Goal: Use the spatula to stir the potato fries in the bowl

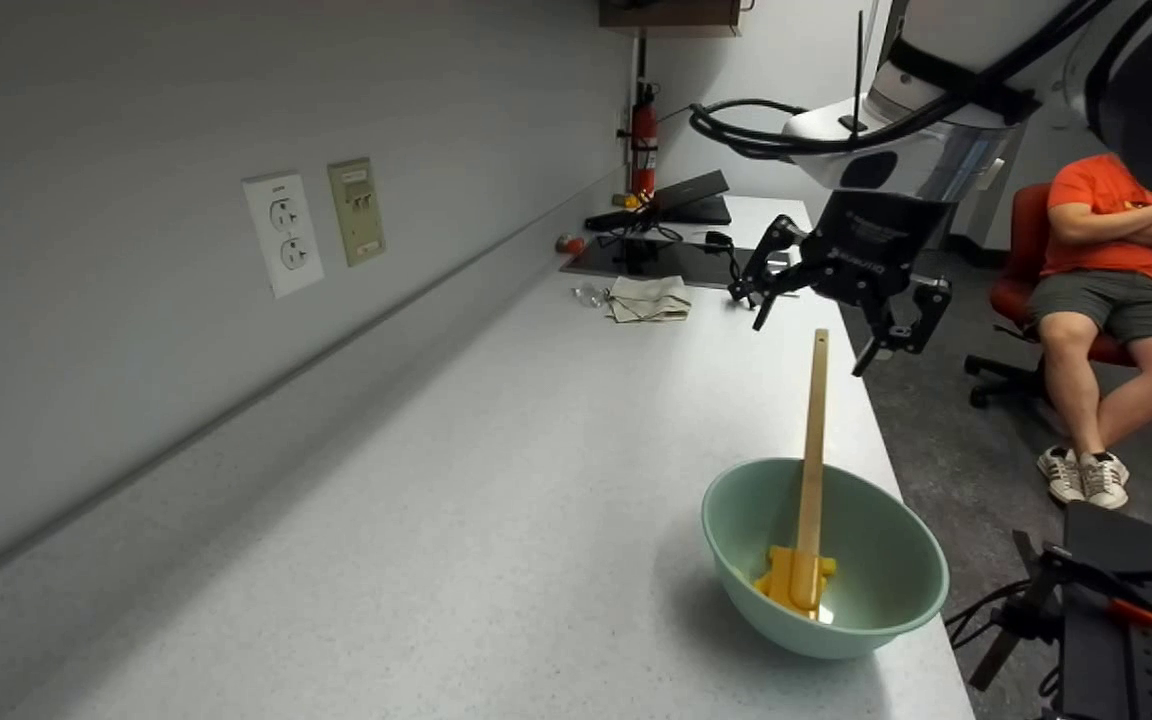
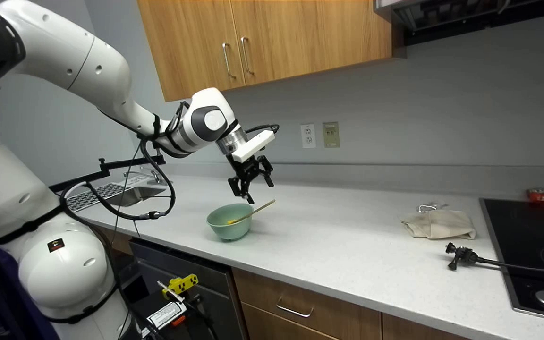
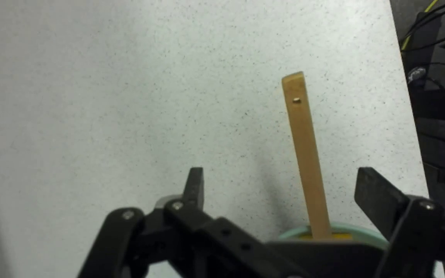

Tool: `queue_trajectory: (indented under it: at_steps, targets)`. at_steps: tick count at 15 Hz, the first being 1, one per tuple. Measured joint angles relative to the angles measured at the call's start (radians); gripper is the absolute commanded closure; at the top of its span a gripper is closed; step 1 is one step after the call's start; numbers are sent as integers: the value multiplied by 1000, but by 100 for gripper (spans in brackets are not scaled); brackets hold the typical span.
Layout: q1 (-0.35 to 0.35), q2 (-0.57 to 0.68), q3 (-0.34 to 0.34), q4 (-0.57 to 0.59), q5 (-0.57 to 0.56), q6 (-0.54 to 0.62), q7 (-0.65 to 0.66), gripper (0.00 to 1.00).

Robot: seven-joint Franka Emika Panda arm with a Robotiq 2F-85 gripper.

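Note:
The mint-green bowl stands near the counter's front edge; it also shows in an exterior view. The light-wood spatula leans in it, its handle rising over the rim; it also shows in an exterior view. Yellow fries lie at the bowl's bottom around the spatula's lower end. My gripper is open and empty above the bowl, also in an exterior view. In the wrist view the spatula handle runs between my open fingers, nearer the right one. The gripper hides most of the bowl there.
A folded cloth lies farther along the counter, before a black cooktop. A black clamp on a flexible stalk reaches over the counter. A sink is by the arm. A wall cabinet hangs above. A person sits beyond the counter.

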Motion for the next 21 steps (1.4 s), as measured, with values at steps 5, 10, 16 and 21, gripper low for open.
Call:
queue_trajectory:
  at_steps: [5, 10, 16, 21]
  targets:
    - [12, 35, 9, 0, 1, -2, -74, 0]
    - [12, 37, 9, 0, 1, -2, -75, 0]
    - [3, 38, 13, -7, -55, -1, -35, 0]
    - [2, 33, 13, -23, -111, -1, -35, 0]
